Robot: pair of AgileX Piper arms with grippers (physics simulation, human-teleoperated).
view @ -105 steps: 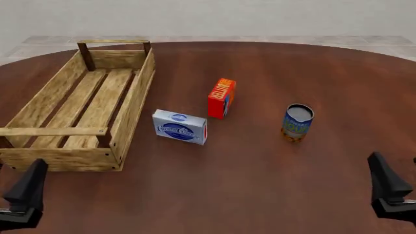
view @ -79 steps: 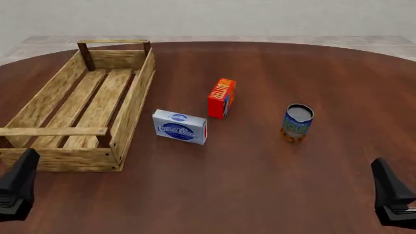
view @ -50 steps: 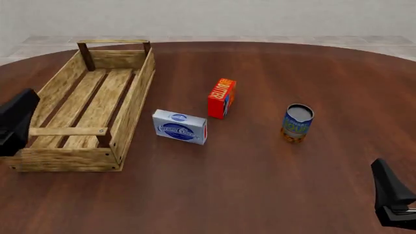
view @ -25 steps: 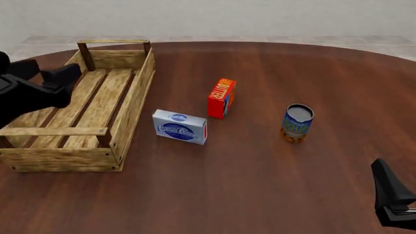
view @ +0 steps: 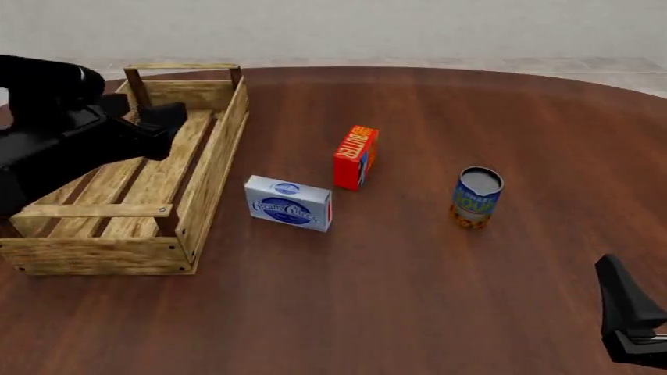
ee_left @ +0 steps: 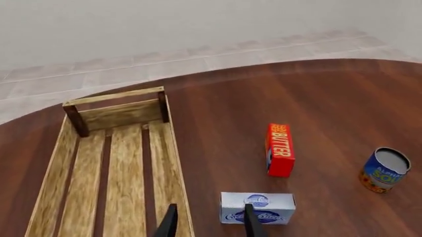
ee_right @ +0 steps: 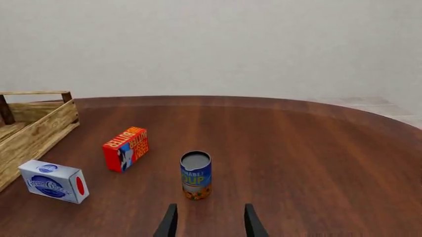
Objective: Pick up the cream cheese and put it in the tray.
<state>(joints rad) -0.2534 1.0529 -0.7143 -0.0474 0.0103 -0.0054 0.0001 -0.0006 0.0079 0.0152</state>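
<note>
The small flat pale grey-blue cream cheese box with its dark blue oval logo and red end lies on the dark brown round wooden table, just beside the right-hand wall of the large open tray of light wooden slats, untouched; an upright red-orange butter box stands near it on the far side, and a blue and yellow soup can stands well apart to the right. The left gripper hangs above the tray, its two dark fingers released with a gap between them, nothing held; in its wrist view the cream cheese shows just past the fingertips. The right gripper waits low at the near right edge, likewise parted and empty; it faces the soup can. The step in hand looks like the reach toward the cream cheese; next, I judge, the left gripper must cross the tray wall, descend, and straddle the box across its narrow sides without nudging the butter.
</note>
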